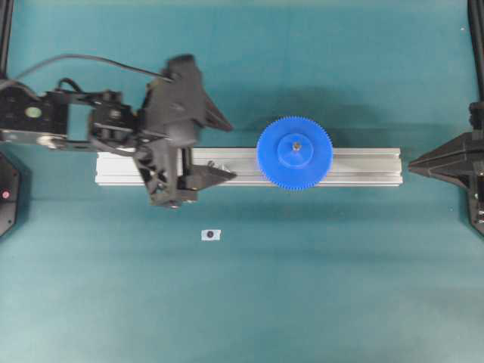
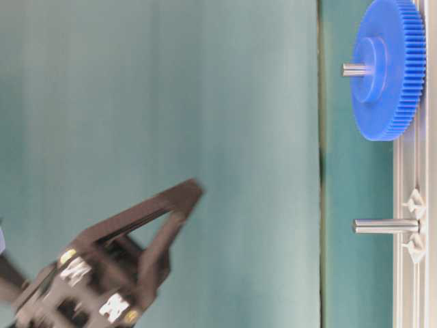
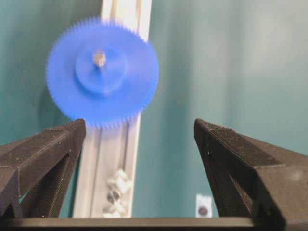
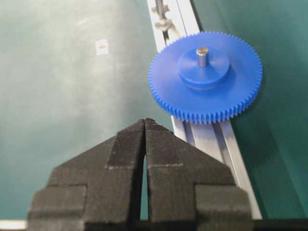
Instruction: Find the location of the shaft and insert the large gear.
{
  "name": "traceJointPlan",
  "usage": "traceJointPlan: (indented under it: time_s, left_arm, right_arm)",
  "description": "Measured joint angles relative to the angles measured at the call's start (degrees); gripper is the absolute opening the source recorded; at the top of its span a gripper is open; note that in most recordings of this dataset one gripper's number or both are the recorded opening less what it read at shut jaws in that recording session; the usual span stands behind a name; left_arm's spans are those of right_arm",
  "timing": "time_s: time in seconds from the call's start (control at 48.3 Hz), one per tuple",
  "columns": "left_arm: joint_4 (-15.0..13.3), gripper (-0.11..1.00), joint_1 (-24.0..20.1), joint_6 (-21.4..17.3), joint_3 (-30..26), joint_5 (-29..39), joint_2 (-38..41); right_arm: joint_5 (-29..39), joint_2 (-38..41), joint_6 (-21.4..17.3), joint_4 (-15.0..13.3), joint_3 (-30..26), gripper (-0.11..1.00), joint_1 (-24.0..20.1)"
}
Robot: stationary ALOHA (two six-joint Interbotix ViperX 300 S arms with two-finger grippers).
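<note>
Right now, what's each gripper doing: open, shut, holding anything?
Left gripper: open, holding nothing.
Right gripper: shut, holding nothing; the gear sits on its pin.

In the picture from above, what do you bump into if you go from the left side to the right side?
Left gripper, open → blue gear sitting on its pin on the metal rail → right gripper, shut. The little white tag lies lower down on the green mat, under the left gripper's tips.
</note>
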State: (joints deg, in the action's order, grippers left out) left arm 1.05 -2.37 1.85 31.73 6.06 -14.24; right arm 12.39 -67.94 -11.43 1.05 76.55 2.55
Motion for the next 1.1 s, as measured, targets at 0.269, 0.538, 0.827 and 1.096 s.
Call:
traceJointPlan:
  time_s: [0.269, 0.538, 0.827, 1.096]
  left_arm:
    - [0.0, 0.94, 0.4, 1.4, 3.8, -3.2, -2.8]
    - [0.0, 0.94, 0.7, 2.9, 4.6, -3.6, -2.9]
    - [0.0, 0.94, 1.2, 2.9, 4.8, -3.6, -2.9]
    - [0.1, 0.94, 1.2, 2.8, 4.8, -3.6, -2.9]
  right_arm:
    - [0.0, 0.0, 0.0, 0.1, 0.0, 0.02, 0.1]
    - [0.0, 0.0, 0.0, 0.0, 0.0, 0.02, 0.1]
    - [0.0, 0.0, 0.0, 0.0, 0.0, 0.02, 0.1]
    - [-0.1, 0.1, 0.0, 0.0, 0.2, 0.02, 0.1]
